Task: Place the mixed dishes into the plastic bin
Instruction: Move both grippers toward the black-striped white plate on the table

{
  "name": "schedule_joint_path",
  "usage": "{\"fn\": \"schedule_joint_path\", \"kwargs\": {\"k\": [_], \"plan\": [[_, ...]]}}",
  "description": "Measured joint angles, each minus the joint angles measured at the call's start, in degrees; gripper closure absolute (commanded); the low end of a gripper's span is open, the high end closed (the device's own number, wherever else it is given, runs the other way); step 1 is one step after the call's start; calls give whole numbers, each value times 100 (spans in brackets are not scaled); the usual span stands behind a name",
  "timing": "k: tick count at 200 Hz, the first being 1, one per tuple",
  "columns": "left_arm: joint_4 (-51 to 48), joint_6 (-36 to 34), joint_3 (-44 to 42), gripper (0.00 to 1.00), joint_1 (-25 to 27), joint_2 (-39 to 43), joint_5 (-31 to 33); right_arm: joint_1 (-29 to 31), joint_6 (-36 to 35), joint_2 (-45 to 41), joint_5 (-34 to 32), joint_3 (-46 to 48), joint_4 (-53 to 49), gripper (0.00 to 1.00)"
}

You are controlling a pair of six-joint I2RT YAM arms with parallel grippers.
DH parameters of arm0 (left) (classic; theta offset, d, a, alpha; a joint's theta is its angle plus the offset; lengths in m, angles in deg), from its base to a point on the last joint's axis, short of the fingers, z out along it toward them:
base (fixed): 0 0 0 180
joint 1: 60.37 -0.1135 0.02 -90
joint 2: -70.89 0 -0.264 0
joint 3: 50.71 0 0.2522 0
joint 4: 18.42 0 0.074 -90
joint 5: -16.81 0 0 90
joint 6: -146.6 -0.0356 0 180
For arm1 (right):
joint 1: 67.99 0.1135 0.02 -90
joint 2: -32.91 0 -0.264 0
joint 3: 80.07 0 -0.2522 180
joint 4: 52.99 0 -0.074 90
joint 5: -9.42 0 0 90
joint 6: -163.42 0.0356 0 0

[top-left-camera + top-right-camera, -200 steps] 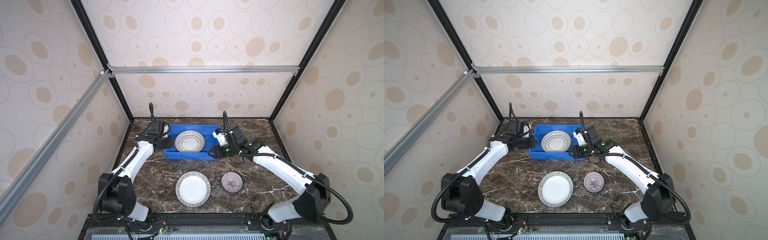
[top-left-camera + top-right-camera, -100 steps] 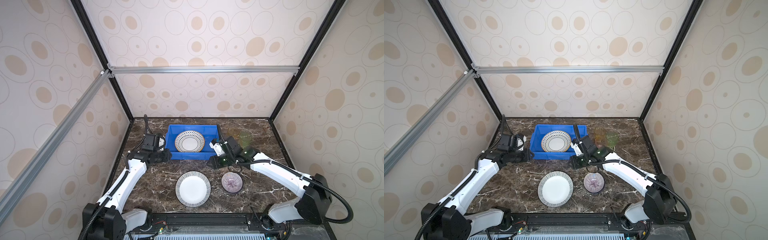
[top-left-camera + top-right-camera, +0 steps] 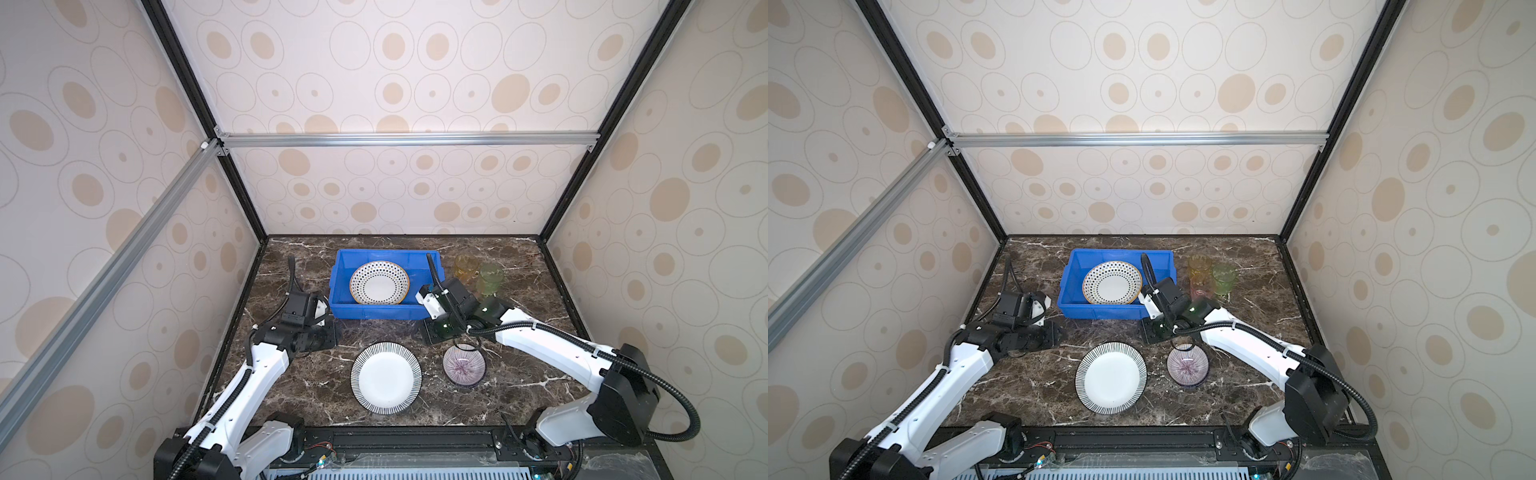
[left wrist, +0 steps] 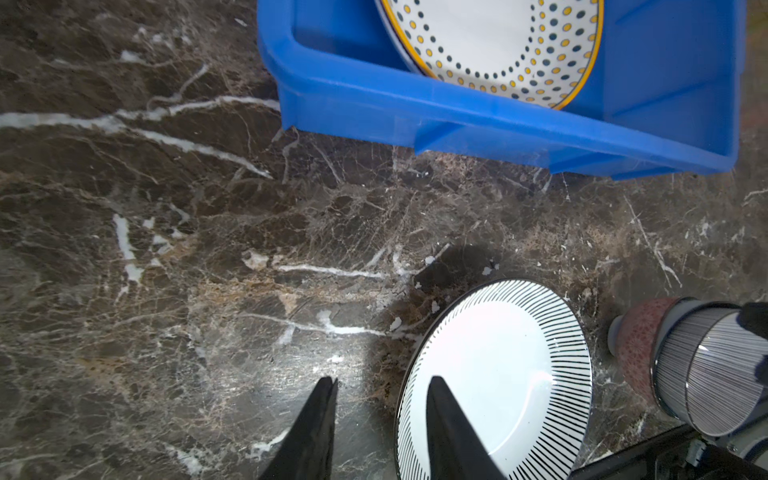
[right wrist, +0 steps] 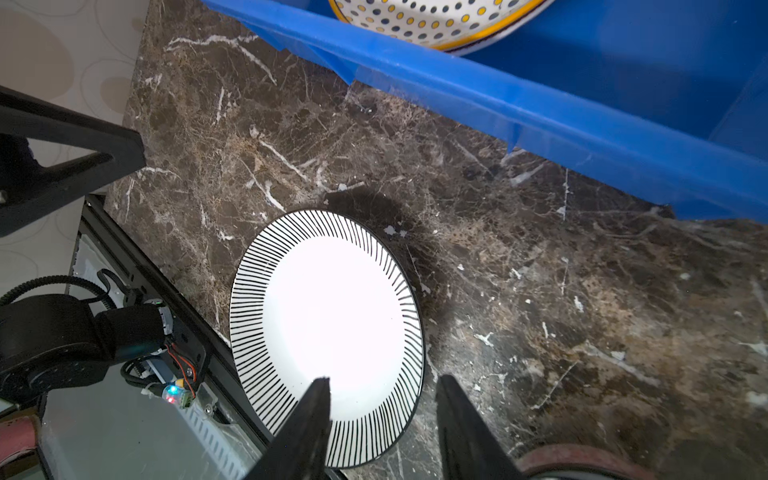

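The bright blue plastic bin (image 3: 374,312) holds one round dotted plate (image 3: 379,282). Near it are one striped plate (image 3: 386,378), one purple bowl (image 3: 463,365) and three see-through tumblers (image 3: 1223,274). Left gripper (image 4: 382,380), right gripper (image 5: 383,379): jaws half apart, empty.

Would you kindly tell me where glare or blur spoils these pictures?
Right wrist view: the white centre of the round striped-rim plate is blown out. Left wrist view: the bright blue plastic bin looks slightly smeared, glare on the marble table.

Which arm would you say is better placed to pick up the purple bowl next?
Probably right: the right fingers, open and empty, hang just beside the purple bowl; the left fingers sit across the striped plate from it.
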Motion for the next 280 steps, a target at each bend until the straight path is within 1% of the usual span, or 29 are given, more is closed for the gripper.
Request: {"fn": "schedule_joint_path", "kwargs": {"k": [40, 80, 128, 198, 231, 280], "plan": [[-7, 122, -391, 63, 133, 118, -197, 7, 0, 4, 4, 13, 0, 55], [2, 356, -739, 62, 420, 282, -275, 52, 0, 83, 17, 101, -66, 55], [26, 625, -968, 62, 688, 452, -284, 151, -7, 262, 22, 101, -133, 55], [50, 935, -1231, 62, 975, 573, -286, 352, -22, 750, 22, 101, -216, 56], [79, 1091, -1377, 61, 1038, 616, -280, 385, -24, 949, -15, 101, -278, 60], [269, 1386, -1582, 61, 1176, 667, -284, 385, -24, 1073, -70, 101, -313, 61]]}}
